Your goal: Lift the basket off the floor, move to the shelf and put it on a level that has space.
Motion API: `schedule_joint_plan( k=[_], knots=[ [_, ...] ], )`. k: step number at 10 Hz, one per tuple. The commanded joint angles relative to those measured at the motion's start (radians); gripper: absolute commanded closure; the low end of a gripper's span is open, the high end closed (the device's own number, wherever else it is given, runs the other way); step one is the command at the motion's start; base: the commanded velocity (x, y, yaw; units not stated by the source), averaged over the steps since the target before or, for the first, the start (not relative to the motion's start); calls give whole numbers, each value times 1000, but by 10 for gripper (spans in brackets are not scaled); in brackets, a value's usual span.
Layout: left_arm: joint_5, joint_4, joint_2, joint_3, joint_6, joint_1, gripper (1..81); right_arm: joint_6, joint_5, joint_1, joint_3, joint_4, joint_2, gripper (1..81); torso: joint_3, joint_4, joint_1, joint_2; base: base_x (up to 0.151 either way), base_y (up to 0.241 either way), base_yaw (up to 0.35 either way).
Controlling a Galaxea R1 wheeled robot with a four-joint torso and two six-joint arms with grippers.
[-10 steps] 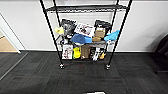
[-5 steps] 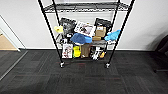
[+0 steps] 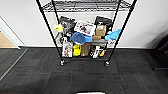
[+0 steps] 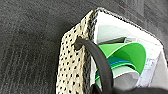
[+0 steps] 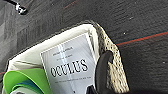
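Note:
The basket (image 4: 71, 65), cream with dark speckles and a dark rim, shows from close above in the left wrist view, with a dark loop handle (image 4: 100, 62) rising toward the camera. In the right wrist view the basket (image 5: 111, 60) holds a white box lettered OCULUS (image 5: 70, 65) and a rolled green sheet (image 5: 22, 80), and a second dark handle (image 5: 101, 72) curves up. Carpet floor (image 4: 30, 45) lies beneath it. Straight ahead in the head view stands the shelf (image 3: 48, 27), a black wire rack. One bare wire-grid level (image 3: 85, 5) sits above cluttered lower tiers (image 3: 82, 37).
The rack stands on casters (image 3: 62, 63) against a white wall. Tan wood flooring (image 3: 6, 41) shows through an opening at the left, with a pale floor strip (image 3: 12, 65) leading toward it. Something dark (image 3: 162, 50) stands at the right. Dark carpet (image 3: 82, 77) stretches up to the rack.
The whole head view has shifted a little, and the rack stands slightly nearer and more centred. Nothing on the rack has moved.

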Motion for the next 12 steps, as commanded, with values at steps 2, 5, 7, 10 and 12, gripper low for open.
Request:
schedule_joint_plan(
  k=[2, 5, 7, 10, 12],
  knots=[
    [30, -28, -32, 82, -12, -104, 811, 10, -9, 81, 80, 5, -44, 811, 103, 0, -77, 122, 0, 0, 0],
    [30, -35, -51, 111, -12, -113, 811, 10, -9, 107, 97, 8, -48, 811, 182, 0, -133, 208, 0, 0, 0],
    [28, -38, -68, 142, -12, -118, 811, 12, -9, 113, 122, 7, -59, 811, 249, 0, -177, 276, 0, 0, 0],
    [32, -41, -83, 160, -12, -118, 811, 12, 3, 91, 140, 7, -80, 811, 350, 0, -243, 377, 0, 0, 0],
    [30, -41, -109, 208, -12, -118, 811, 13, 19, 90, 189, 7, -112, 811, 416, 0, -286, 443, 0, 0, 0]
  ],
)
